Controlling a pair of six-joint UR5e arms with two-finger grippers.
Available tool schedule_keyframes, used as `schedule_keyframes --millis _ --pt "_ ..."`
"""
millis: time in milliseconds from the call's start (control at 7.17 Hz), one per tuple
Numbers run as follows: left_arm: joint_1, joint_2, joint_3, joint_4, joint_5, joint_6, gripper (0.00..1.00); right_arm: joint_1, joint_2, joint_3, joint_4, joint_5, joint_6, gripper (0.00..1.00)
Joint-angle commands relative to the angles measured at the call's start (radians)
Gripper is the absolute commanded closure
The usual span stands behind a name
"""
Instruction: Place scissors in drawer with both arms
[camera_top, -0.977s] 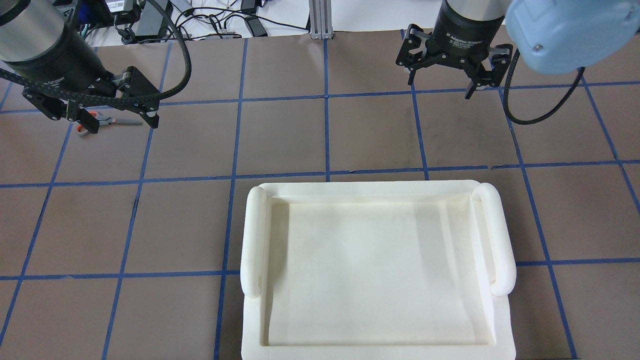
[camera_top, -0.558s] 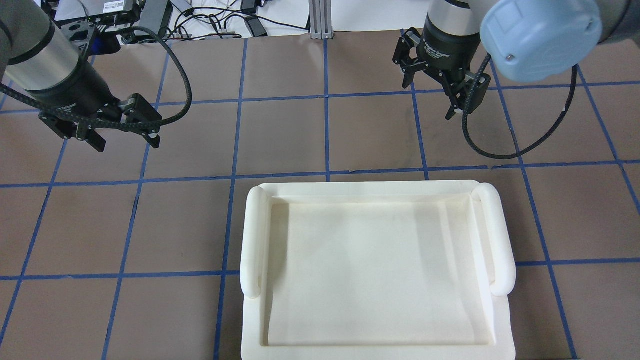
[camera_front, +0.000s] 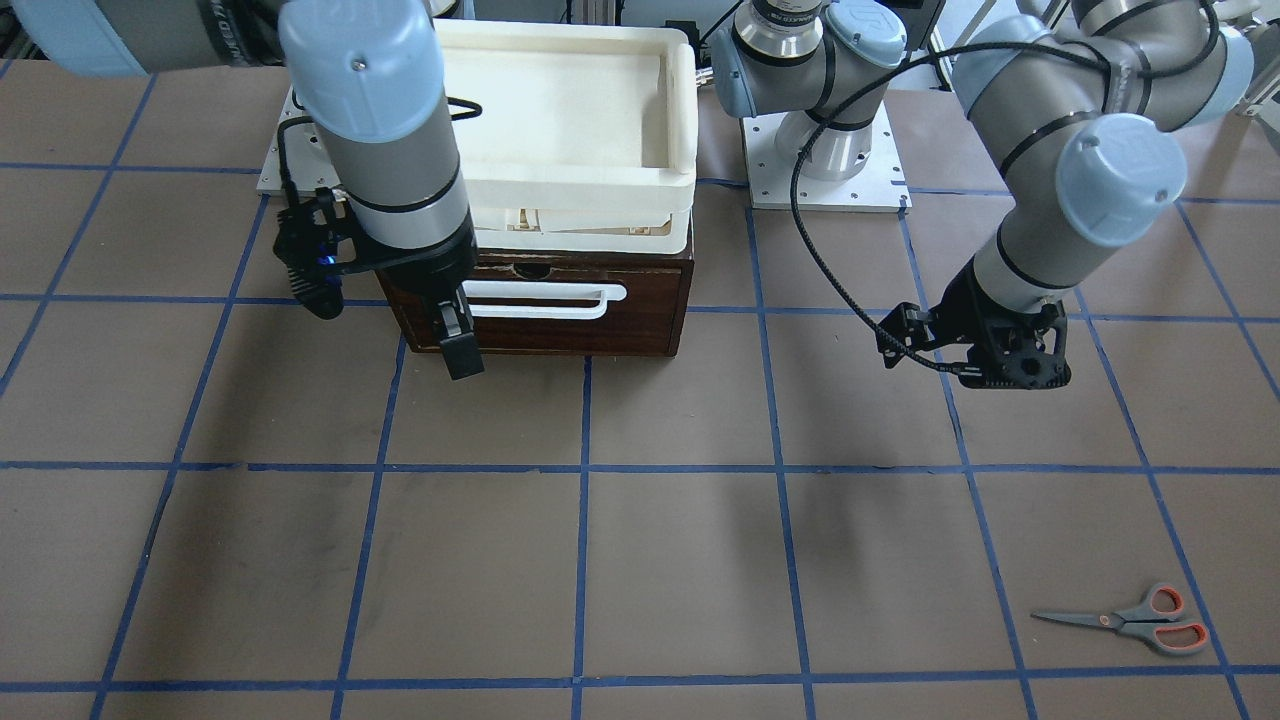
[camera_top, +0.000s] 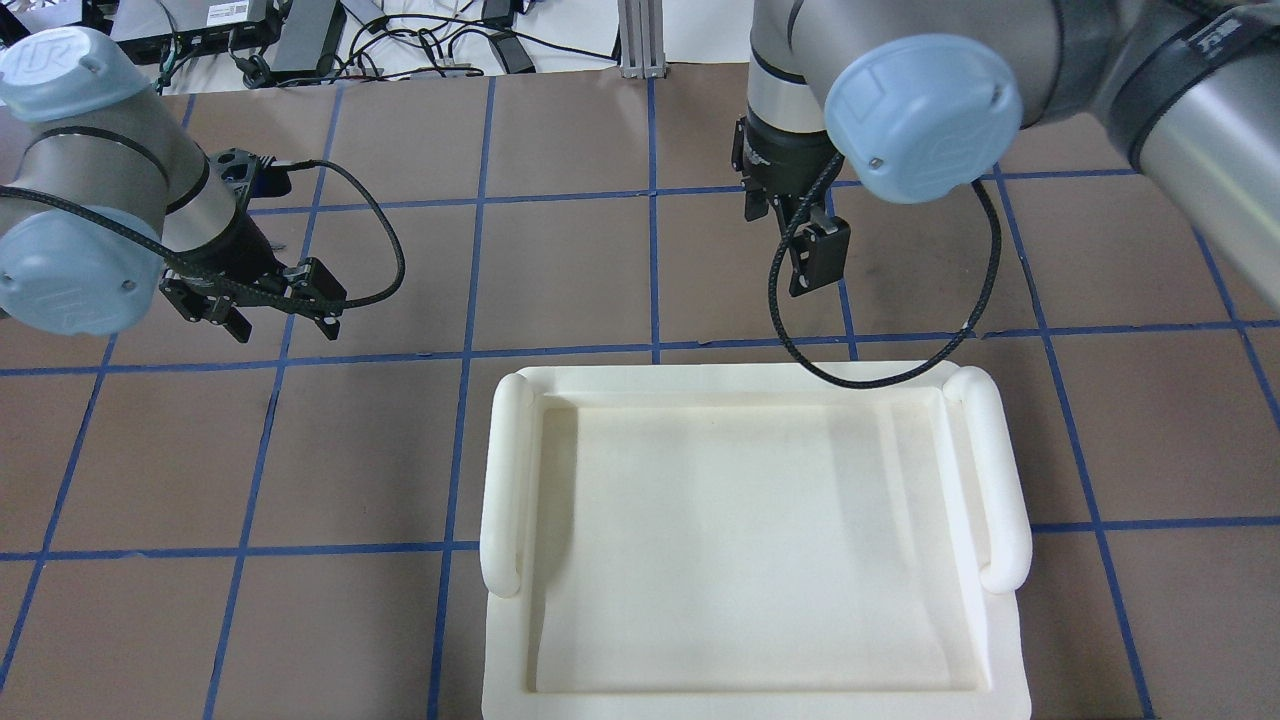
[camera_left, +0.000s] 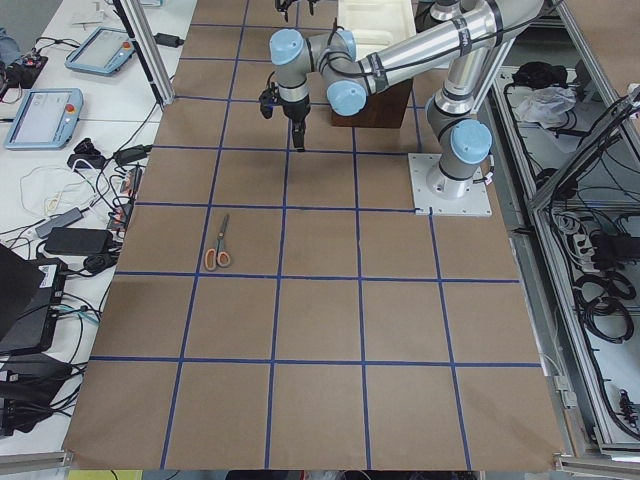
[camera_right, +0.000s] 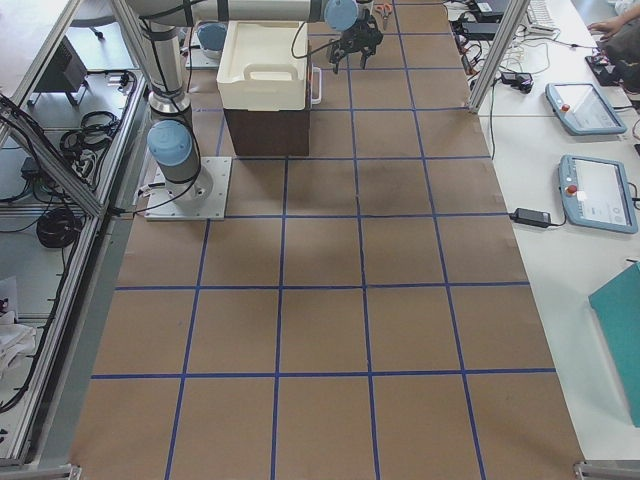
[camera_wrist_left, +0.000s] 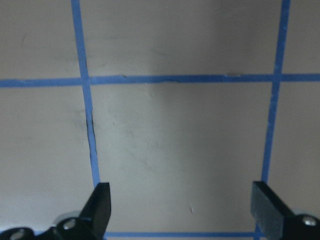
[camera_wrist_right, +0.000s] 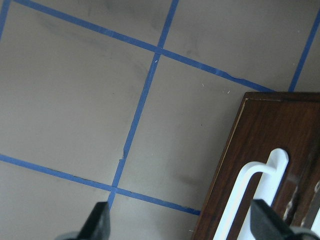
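At the robot's edge of the table, the drawer sits closed under a cream tray, with its white bar handle facing the far edge. Just in front of that handle hangs the right gripper, fingers spread wide and empty. Further out, on the left half, the left gripper hovers above the table, likewise released. The scissors lie flat with blades together pointing to the right, on the left side, well apart from both grippers.

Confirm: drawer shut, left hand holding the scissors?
Not quite. The left hand is open and empty. The scissors lie on the table, apart from it, as the exterior front-facing view shows. The drawer is shut.
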Motion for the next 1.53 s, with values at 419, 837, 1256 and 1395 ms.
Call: schedule_keyframes --millis 419,837,1256,1395 --pt "0.156 -0.307 0.126 0.295 0.016 0.79 0.0 0.064 0.12 -0.003 0.023 0.064 0.191 0.0" --pt "0.208 -0.452 0.3 0.297 -0.002 1.392 0.0 0.076 0.135 -0.003 0.083 0.073 0.239 0.0" --pt "0.256 -0.576 0.436 0.297 -0.169 1.759 0.0 0.09 0.145 0.002 0.1 0.073 0.25 0.0" --pt "0.256 -0.604 0.472 0.297 -0.168 1.827 0.0 0.09 0.146 0.003 0.115 0.072 0.25 0.0"
